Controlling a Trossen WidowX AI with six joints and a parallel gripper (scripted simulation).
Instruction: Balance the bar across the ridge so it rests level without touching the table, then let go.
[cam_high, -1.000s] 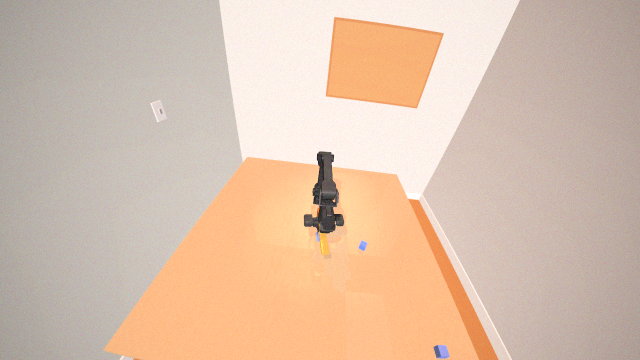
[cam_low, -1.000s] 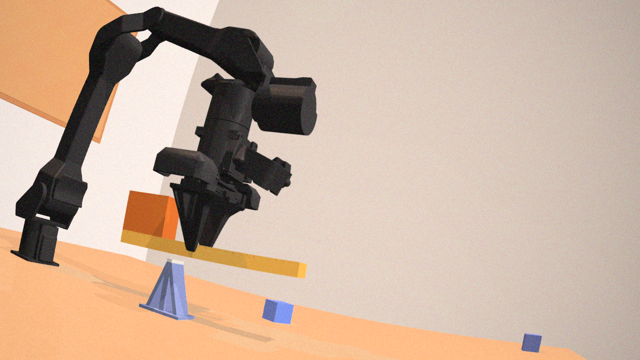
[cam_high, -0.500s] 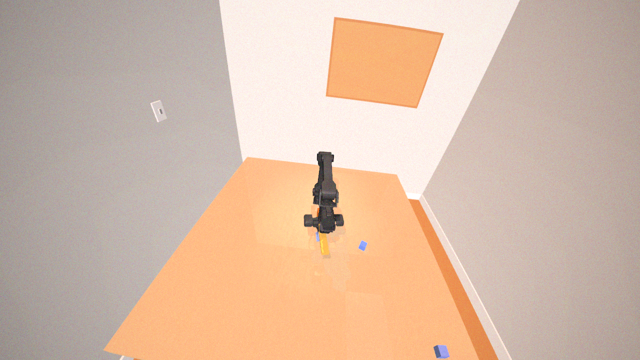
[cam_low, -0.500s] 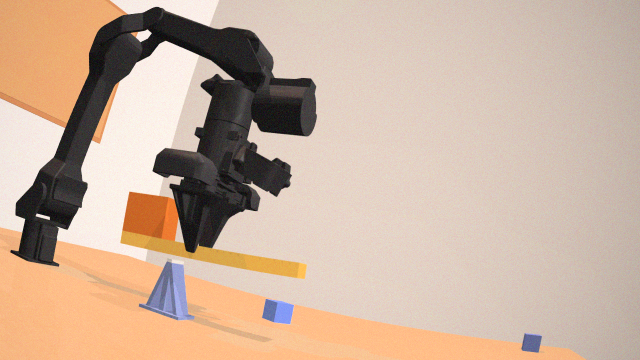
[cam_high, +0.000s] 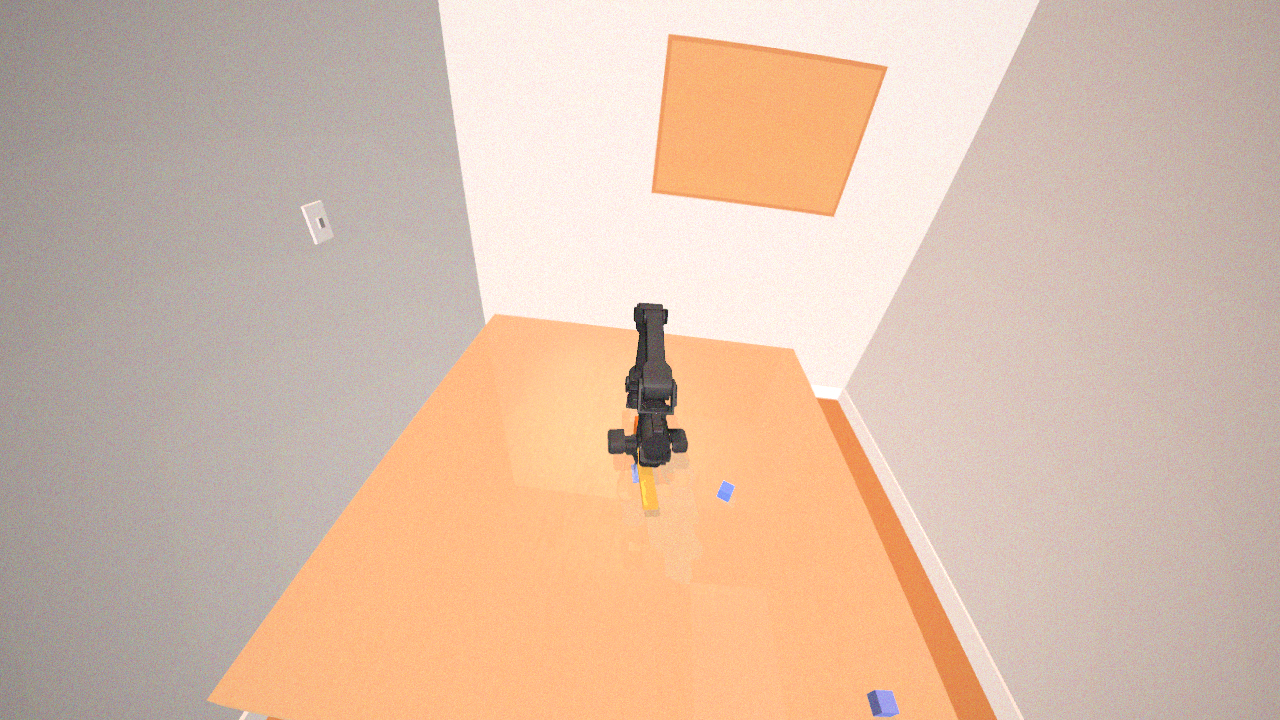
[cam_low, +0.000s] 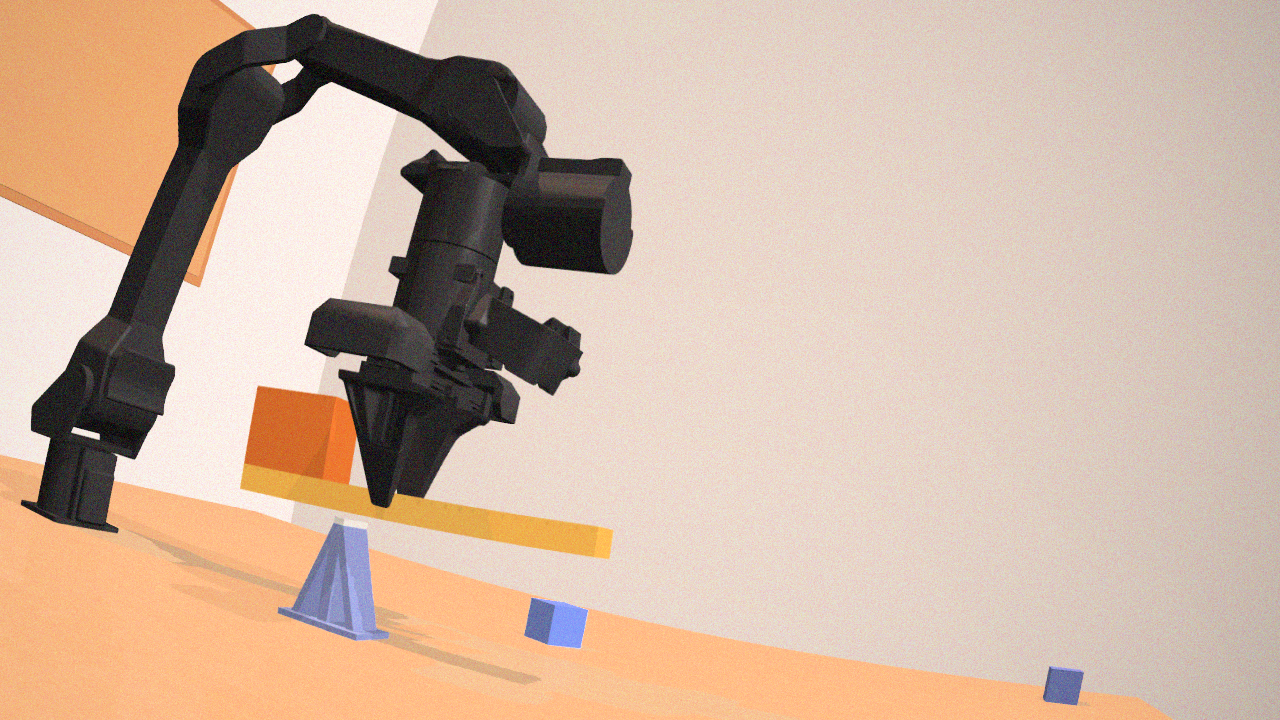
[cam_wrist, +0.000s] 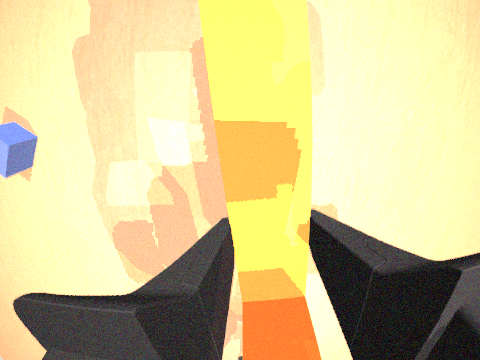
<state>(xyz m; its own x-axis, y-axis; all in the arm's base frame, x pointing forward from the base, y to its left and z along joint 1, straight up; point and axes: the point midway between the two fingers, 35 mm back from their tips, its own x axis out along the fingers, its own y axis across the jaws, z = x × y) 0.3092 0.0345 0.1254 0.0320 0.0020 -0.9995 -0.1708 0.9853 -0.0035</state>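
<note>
My gripper (cam_low: 398, 499) (cam_wrist: 268, 222) is shut on the yellow bar, nearer the end that carries an orange block. The bar (cam_high: 648, 490) (cam_low: 501, 528) (cam_wrist: 260, 90) is held in the air, its far end reaching away from the arm's base. The orange block (cam_low: 290, 434) (cam_wrist: 277, 327) sits on the end nearest the base. The blue ridge (cam_low: 340, 577) stands on the table with its pale top just below the bar, and a narrow gap shows between them in the exterior view. In the top view the ridge (cam_high: 634, 473) is mostly hidden by the arm and bar.
A blue cube (cam_high: 725, 490) (cam_low: 556, 623) (cam_wrist: 17, 149) lies on the table (cam_high: 465, 591) (cam_low: 134, 644) beside the bar. Another blue cube (cam_high: 882, 702) (cam_low: 1063, 685) is much farther out, near the table's edge.
</note>
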